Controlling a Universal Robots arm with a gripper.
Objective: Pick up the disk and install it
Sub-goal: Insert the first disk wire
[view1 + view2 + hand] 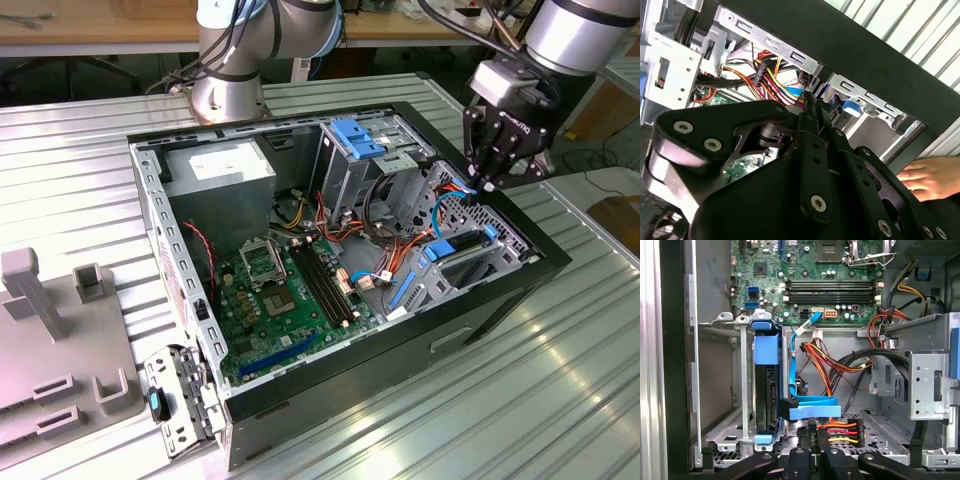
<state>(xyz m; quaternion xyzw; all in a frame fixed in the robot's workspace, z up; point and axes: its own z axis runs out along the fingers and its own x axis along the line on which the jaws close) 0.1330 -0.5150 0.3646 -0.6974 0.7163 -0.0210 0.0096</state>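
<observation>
One disk (766,390), one gripper (812,432).
I see the disk seated upright in the case's (520,262) corner bay; jaws closed on something thin.

We see an open black computer case (500,290) lying on a ribbed metal table (560,400). Inside it, a green motherboard (285,300) sits near the middle, with a grey power supply (220,170) at the far end and a grey drive cage topped by a blue bracket (355,135) — both toward the far side. Red, yellow and orange cables (840,360) cross the interior. On the exterior view's left stands a grey fixture (50,340).
</observation>
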